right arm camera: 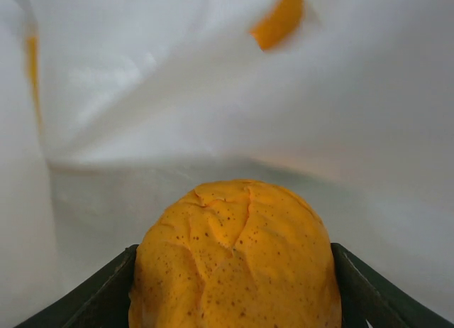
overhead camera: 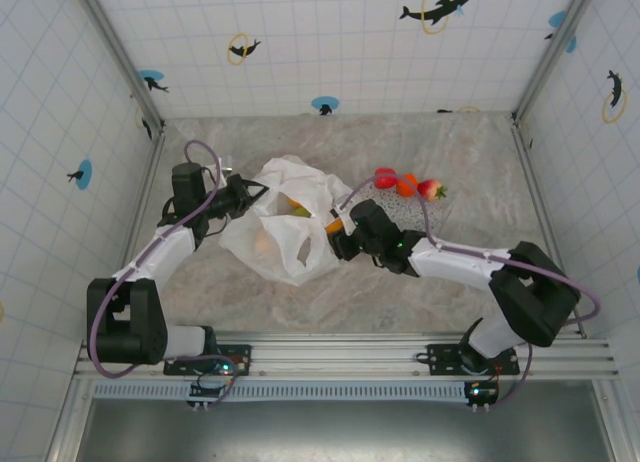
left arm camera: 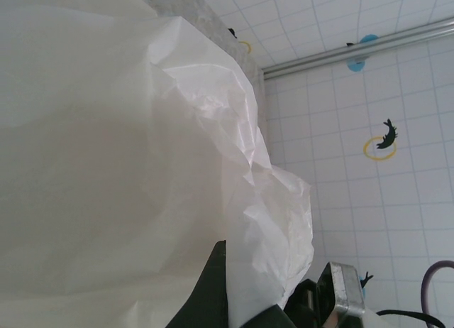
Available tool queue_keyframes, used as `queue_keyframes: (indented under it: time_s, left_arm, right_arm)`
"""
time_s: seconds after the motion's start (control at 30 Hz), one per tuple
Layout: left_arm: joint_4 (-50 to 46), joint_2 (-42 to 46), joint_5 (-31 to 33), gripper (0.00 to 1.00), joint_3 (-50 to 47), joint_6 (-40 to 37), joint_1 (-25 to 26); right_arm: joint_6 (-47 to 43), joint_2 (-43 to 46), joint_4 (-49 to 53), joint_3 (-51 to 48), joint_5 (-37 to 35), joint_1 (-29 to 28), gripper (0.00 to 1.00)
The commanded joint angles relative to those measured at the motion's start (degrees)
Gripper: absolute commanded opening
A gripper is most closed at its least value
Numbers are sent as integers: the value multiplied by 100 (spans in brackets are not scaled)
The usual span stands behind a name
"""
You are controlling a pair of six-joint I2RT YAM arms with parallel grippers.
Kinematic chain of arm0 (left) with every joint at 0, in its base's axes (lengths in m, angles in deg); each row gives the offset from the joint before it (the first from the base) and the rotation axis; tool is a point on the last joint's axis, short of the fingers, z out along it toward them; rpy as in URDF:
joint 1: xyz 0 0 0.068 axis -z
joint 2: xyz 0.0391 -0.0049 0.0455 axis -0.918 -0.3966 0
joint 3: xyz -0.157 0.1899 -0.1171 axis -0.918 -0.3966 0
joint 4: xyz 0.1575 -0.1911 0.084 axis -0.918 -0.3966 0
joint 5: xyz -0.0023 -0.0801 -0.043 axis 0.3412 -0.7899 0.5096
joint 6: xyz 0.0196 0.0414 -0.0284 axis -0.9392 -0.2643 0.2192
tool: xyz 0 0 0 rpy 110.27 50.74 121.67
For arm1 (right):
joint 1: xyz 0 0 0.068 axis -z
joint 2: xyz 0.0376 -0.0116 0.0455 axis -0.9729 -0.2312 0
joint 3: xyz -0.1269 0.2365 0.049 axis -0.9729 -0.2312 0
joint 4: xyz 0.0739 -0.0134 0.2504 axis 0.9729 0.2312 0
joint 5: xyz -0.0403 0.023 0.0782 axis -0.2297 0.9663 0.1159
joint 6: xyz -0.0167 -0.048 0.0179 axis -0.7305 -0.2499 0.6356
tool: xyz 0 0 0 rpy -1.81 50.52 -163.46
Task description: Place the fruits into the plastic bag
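A speckled grey round plate point(overhead camera: 412, 214) lies right of centre on the marbled beige tabletop point(overhead camera: 470, 162), enclosed by white grid-tiled walls point(overhead camera: 330, 42) bearing black dolphin stickers point(overhead camera: 436, 7), with a ribbed aluminium rail point(overhead camera: 340, 357) along the near edge.

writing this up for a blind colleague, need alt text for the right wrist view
An orange fruit with speckled, dimpled skin sits clamped between the right gripper's dark fingers at bottom centre. Behind it is the white plastic bag, with a blurred orange patch near the top.
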Motion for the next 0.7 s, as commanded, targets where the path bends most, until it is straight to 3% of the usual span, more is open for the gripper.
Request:
queue_keyframes:
  time_s: [0.0,0.23,0.67]
  left_arm:
    - [96,214,-155,0,89,-216,93]
    - [188,424,-186,0,89,-283,172]
    - [139,347,-151,0,82,-272,168]
  right_arm:
    - [107,-283,-708,386,467,-63,61]
    - [333,-758,-1327,567,845,-100,62]
    - [679,-1867,-1509,1458,1178,-206,65]
